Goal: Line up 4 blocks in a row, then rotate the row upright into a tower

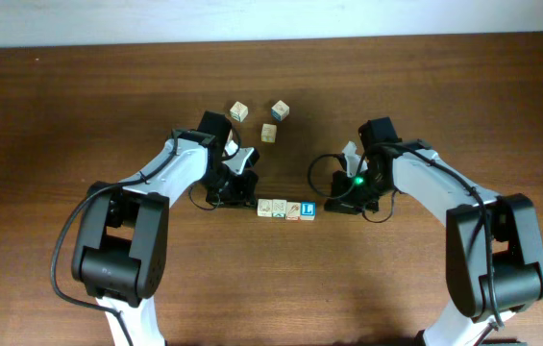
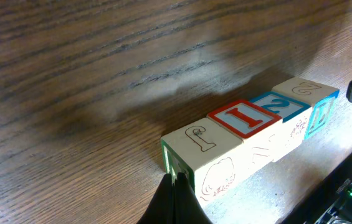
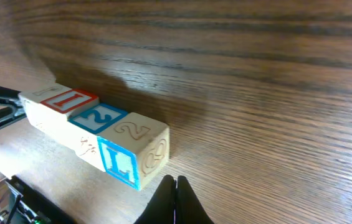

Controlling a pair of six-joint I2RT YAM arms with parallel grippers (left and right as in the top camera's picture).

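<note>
Blocks (image 1: 286, 209): four small wooden cubes, faces touching, in one row on the table (image 1: 60, 96); judged light, rigid and smooth-sided, so likely to skid or drag a neighbour when nudged. My left gripper (image 2: 174, 186) is clenched on nothing, tips at the row's green-edged end, and my right gripper (image 3: 176, 196) is likewise clenched and empty, just short of the blue-lettered end cube. Best hold, I judge: two opposite flat side faces of one cube, taken from above.

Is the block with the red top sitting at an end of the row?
No, the red-topped block sits inside the row, between a plain-topped block and the blue-topped block.
</note>
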